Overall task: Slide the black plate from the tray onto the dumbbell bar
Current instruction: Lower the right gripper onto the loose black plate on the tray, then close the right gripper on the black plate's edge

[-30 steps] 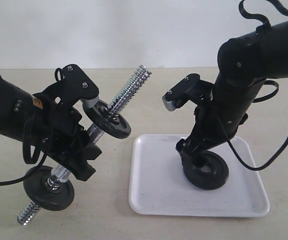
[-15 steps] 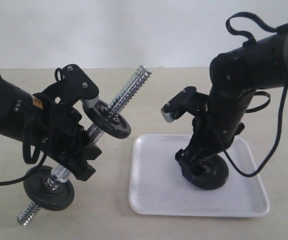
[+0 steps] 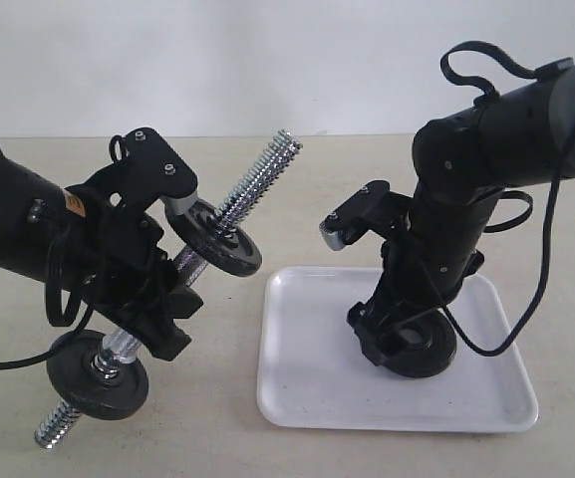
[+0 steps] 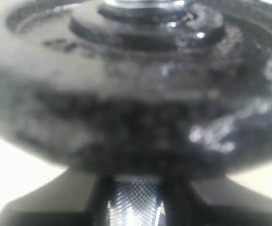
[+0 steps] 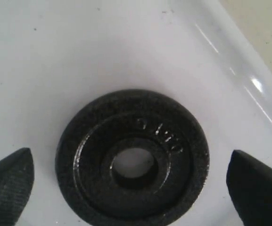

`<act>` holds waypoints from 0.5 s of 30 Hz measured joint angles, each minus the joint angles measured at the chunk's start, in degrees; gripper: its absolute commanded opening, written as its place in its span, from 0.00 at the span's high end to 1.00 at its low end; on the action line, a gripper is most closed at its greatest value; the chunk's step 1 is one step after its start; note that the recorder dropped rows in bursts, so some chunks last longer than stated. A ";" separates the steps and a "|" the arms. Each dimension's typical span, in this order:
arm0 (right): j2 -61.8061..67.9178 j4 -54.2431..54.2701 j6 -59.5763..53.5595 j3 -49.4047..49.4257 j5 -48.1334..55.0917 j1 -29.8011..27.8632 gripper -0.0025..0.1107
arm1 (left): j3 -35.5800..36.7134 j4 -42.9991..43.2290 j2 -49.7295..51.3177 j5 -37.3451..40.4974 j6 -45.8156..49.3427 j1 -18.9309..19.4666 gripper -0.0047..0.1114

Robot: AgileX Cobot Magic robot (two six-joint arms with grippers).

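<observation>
The black plate lies flat in the tray, a little right of the tray's middle, with its raised hub and centre hole facing up and the white plastic showing through the hole. Some raised lettering runs along its inner ring, too blurred to read.

The right tool is down over it with its jaws spread wide. One fingertip stands on each side of the disc, and both are clear of its rim, so nothing is gripped.

The tray rests on the right part of the pale surface, well short of its far edge.

Off to the left, the left tool is clamped around the knurled middle of the dumbbell bar and holds it on a slant. The bar's free threaded end points up and across towards the tray, and its other end is low near the surface; I cannot tell whether that end touches.

Two more black discs are threaded on the bar: the upper disc just above the left tool, and the lower disc just below it.
</observation>
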 measured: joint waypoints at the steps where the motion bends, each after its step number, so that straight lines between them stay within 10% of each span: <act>1: 0.00 0.00 0.00 0.00 -0.14 0.00 0.05 | 0.00 0.00 0.00 0.00 0.00 0.00 0.92; 15: 0.00 -0.37 0.79 3.66 -5.71 0.00 0.05 | 0.00 0.00 0.00 0.00 0.00 0.00 0.92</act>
